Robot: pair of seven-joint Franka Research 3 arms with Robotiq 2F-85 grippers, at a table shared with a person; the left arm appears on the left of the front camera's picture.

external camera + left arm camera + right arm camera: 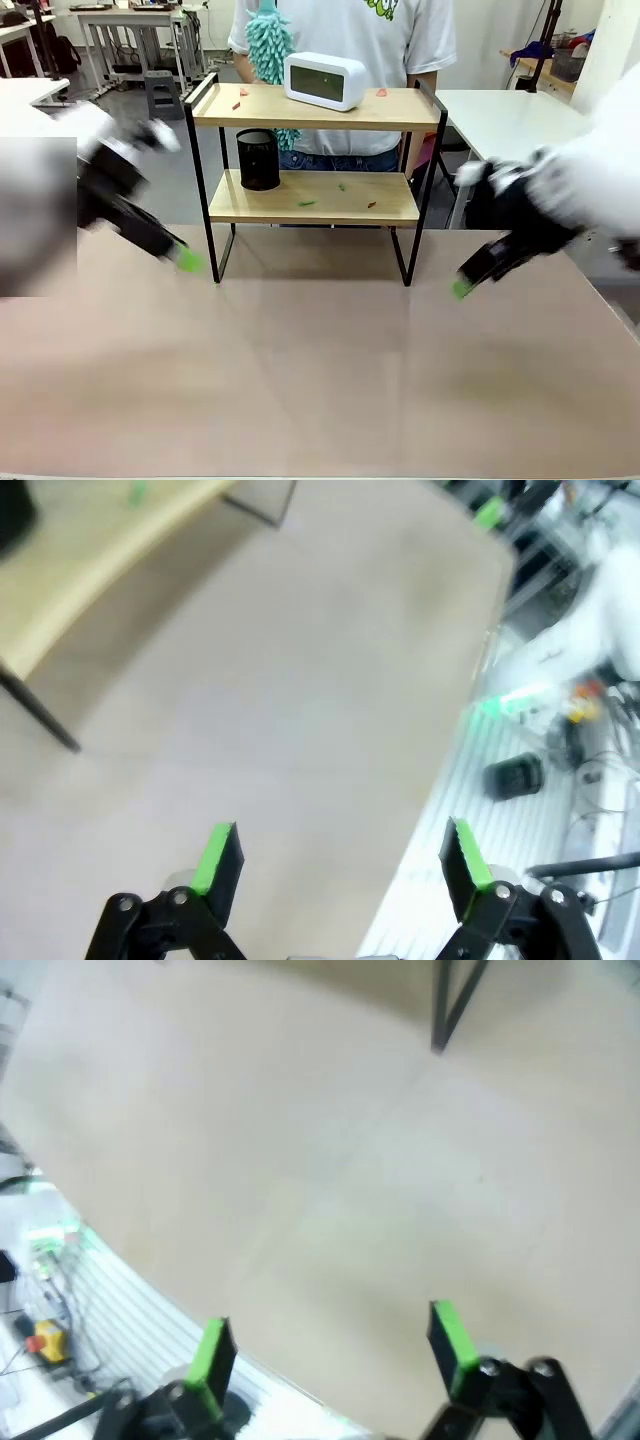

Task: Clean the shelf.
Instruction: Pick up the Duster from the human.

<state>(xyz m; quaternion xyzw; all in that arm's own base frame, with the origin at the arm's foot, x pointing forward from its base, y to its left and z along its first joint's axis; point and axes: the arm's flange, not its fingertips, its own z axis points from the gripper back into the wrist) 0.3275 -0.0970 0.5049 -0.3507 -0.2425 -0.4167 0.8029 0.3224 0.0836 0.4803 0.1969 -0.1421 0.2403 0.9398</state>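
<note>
Across the table [320, 380]: left gripper [188, 260], shelf [265, 108], right gripper [462, 288], cleaning not looking started.
Left gripper [340, 855] is hovering low beside the shelf's left leg, blurred, jaws spread wide, gripping nothing. Shelf is standing at the table's far middle. A black cup [259, 160] is sitting on its lower board and a white clock [325, 80] on top. A teal duster [268, 45] is showing behind, by a person [340, 30]. Scraps [306, 203] are lying on both boards, so all the cleaning is looking left to do. Right gripper [330, 1345] is hovering near the right leg, jaws likewise wide, empty.
</note>
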